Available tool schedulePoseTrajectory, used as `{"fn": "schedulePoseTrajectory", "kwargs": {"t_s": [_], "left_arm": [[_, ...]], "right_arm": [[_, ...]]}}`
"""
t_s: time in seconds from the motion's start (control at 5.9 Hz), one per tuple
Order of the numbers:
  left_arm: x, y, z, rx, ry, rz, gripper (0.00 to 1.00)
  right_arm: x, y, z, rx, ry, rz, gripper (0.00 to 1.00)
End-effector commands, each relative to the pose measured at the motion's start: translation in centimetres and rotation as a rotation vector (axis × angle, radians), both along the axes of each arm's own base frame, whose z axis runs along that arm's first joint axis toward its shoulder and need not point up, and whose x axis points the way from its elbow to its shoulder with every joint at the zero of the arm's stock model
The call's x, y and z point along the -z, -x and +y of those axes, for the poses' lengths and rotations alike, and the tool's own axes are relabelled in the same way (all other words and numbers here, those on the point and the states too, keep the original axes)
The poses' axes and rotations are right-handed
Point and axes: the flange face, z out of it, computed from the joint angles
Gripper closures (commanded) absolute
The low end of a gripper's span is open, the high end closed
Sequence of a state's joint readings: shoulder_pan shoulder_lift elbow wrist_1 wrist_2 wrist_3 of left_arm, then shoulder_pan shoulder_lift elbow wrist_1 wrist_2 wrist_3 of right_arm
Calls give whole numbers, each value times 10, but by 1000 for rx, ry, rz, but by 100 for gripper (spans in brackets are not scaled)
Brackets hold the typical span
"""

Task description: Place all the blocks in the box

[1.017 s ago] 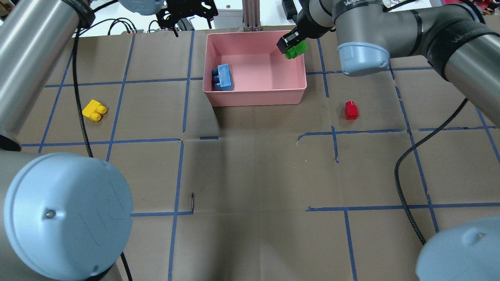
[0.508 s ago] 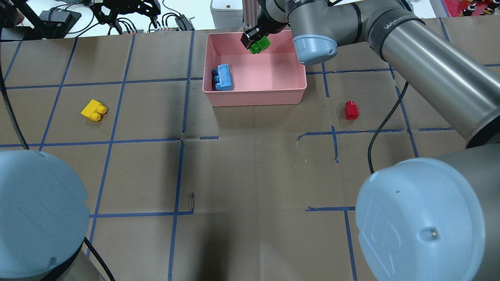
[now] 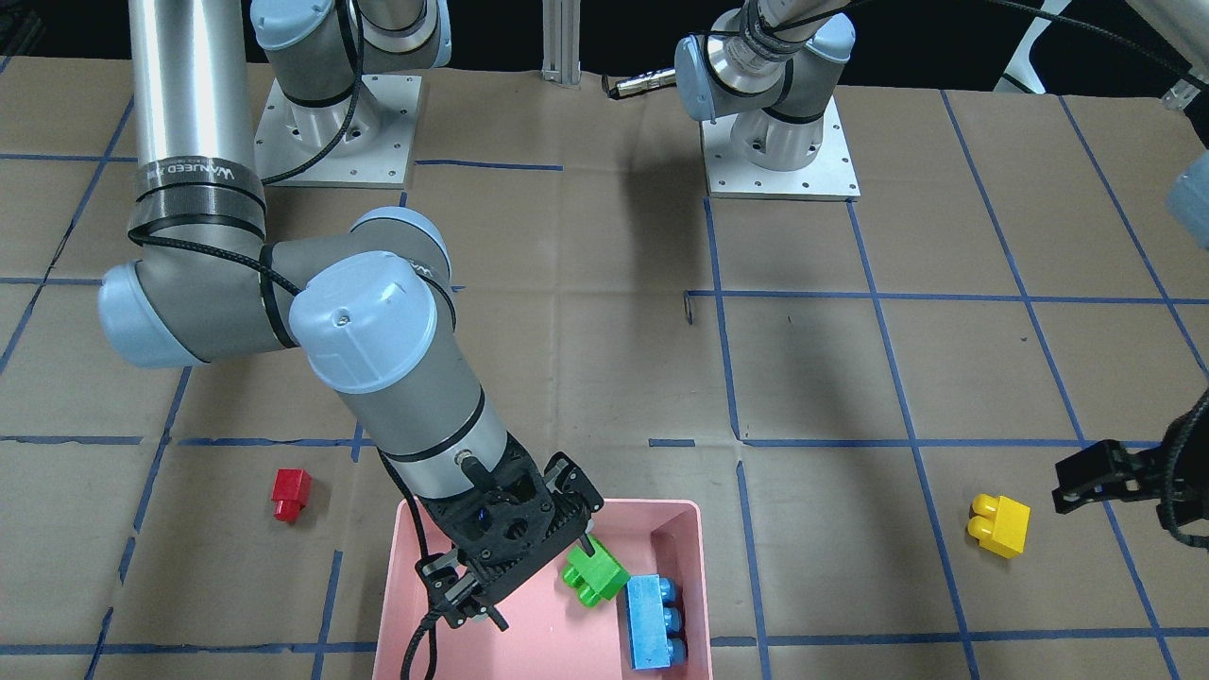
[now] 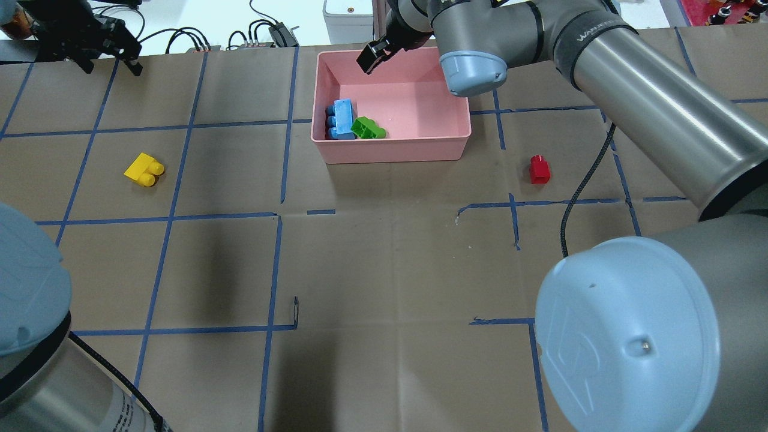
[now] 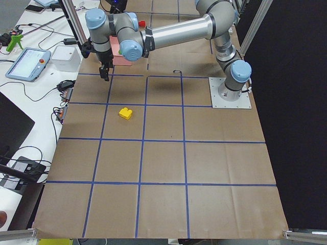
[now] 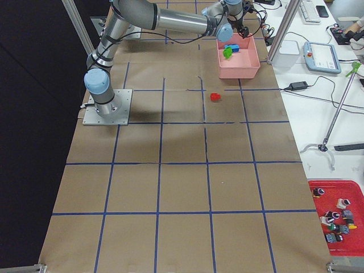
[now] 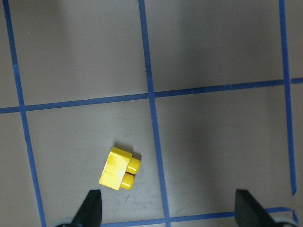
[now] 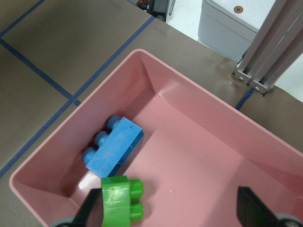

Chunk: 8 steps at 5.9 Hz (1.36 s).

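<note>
Well, the green studded plastic brick lies in the pale pink plastic tray under my spread right fingers; my spread left fingers should next lower onto the yellow studded plastic brick left of that tray.

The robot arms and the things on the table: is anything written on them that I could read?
"REALMAN": white letters on the black band around the right arm.
Handheld screen off to the side: whatever it shows is too small to read.
Box and blocks: no writing visible.
</note>
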<state>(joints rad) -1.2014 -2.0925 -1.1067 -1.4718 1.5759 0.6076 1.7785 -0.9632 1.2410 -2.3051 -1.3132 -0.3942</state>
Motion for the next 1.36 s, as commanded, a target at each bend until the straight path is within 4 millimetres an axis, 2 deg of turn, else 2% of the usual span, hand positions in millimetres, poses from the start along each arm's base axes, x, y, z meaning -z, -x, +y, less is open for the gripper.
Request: {"fn": "schedulePoseTrajectory", "kwargs": {"t_s": [0.0,0.17,0.34,0.51,0.85,1.02,1.19], "left_arm": [[20,-64,14,351,-40,5,1],[53,-65,23,460,-81,34,1],[83,-61,27,442,-59,23,1],[118,-54,34,412,-29,42,1],[174,-51,40,407,12,14,1],[200,-50,34,387,22,48,1],[228,-51,31,388,18,59,1]], "right_arm": [[-38,76,6,107,-54,121,0],[-56,113,32,170,-191,248,0],[-70,155,54,243,-316,343,0],[-43,195,58,338,-368,383,0],[25,206,85,423,-200,345,0],[66,209,114,519,-223,312,1],[88,220,124,574,-191,282,1]]}}
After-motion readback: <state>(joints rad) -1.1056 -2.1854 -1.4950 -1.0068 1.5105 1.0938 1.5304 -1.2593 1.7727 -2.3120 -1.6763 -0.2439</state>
